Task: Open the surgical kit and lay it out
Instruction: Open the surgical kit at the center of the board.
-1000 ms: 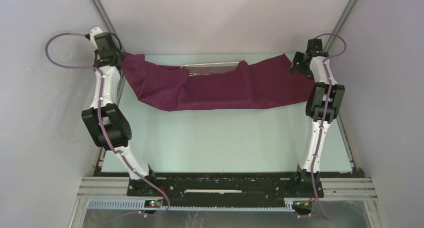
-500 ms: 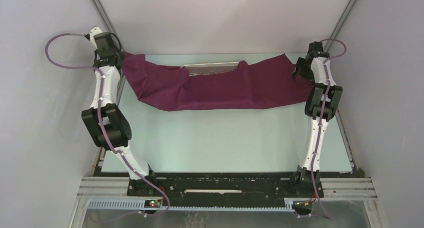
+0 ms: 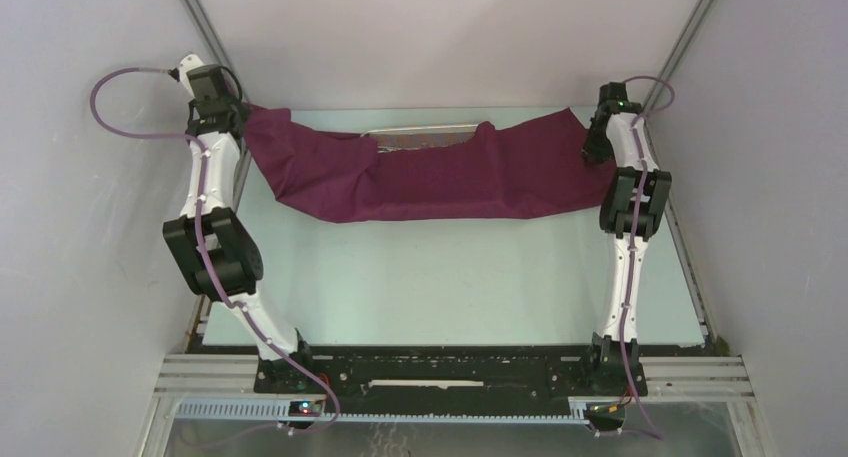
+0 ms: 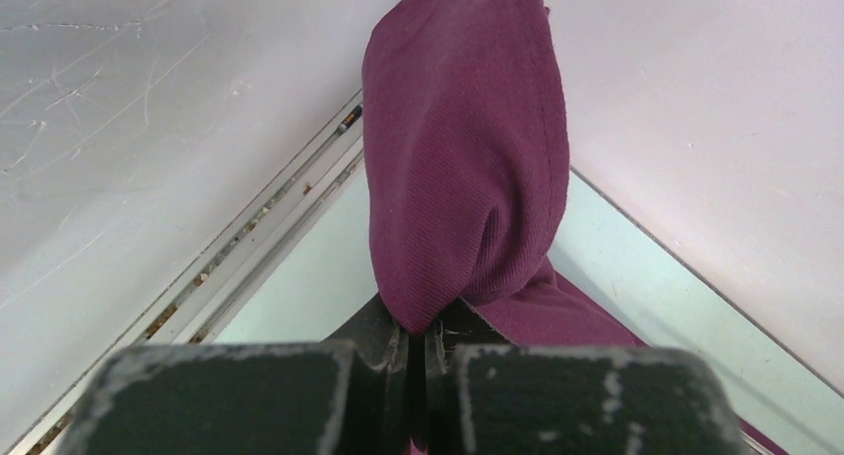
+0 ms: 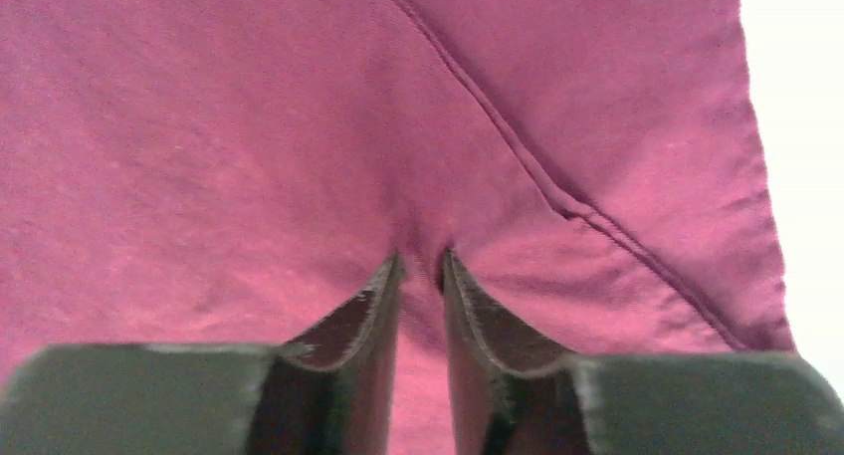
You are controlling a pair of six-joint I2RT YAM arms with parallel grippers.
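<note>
The maroon cloth wrap point(image 3: 430, 182) of the surgical kit stretches across the far part of the table, sagging in the middle. A strip of the silver mesh tray point(image 3: 425, 135) peeks out behind its top edge. No instruments show. My left gripper point(image 3: 243, 117) is at the far left corner, shut on a bunched corner of the cloth point(image 4: 458, 156), which rises from its jaws point(image 4: 426, 331). My right gripper point(image 3: 592, 142) is at the far right end. Its narrow-set jaws point(image 5: 420, 261) pinch a small pucker of the cloth point(image 5: 249, 126) near a stitched hem.
White enclosure walls point(image 3: 90, 227) stand close on the left, the right and the back. A metal rail point(image 4: 269, 211) runs along the table's left edge beside the left gripper. The pale green tabletop point(image 3: 440, 277) lies in front of the cloth.
The right arm swung its wrist inward over the cloth's right end, and its jaws closed from wide open onto the cloth. The left arm and the cloth stayed put.
</note>
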